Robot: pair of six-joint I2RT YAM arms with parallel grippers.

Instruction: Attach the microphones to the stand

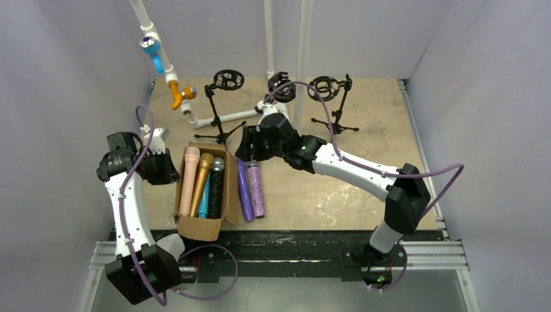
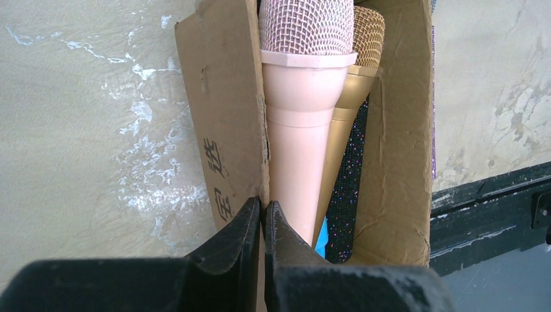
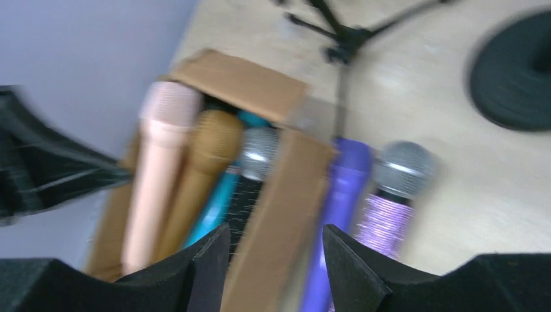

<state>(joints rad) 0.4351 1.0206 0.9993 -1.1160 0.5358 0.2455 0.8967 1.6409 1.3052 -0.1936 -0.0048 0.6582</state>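
Note:
A cardboard box (image 1: 229, 195) holds a peach microphone (image 1: 190, 179), a gold one (image 1: 203, 175), a blue one (image 1: 204, 200) and a black glitter one (image 1: 216, 188). A purple microphone (image 1: 244, 192) and a purple glitter microphone (image 1: 256, 188) lie on the table right of the box. My left gripper (image 2: 263, 211) is shut on the box's left wall (image 2: 224, 117), beside the peach microphone (image 2: 302, 130). My right gripper (image 3: 276, 244) is open and empty above the box's right wall (image 3: 276, 208) and the purple microphone (image 3: 344, 188). Three black stands (image 1: 221, 107) are at the back.
A white pipe frame (image 1: 214, 120) at the back left carries a blue tap (image 1: 154, 55) and an orange one (image 1: 180, 96). Grey walls close in both sides. The right wrist view is motion-blurred. A black rail (image 1: 286, 250) runs along the table's near edge.

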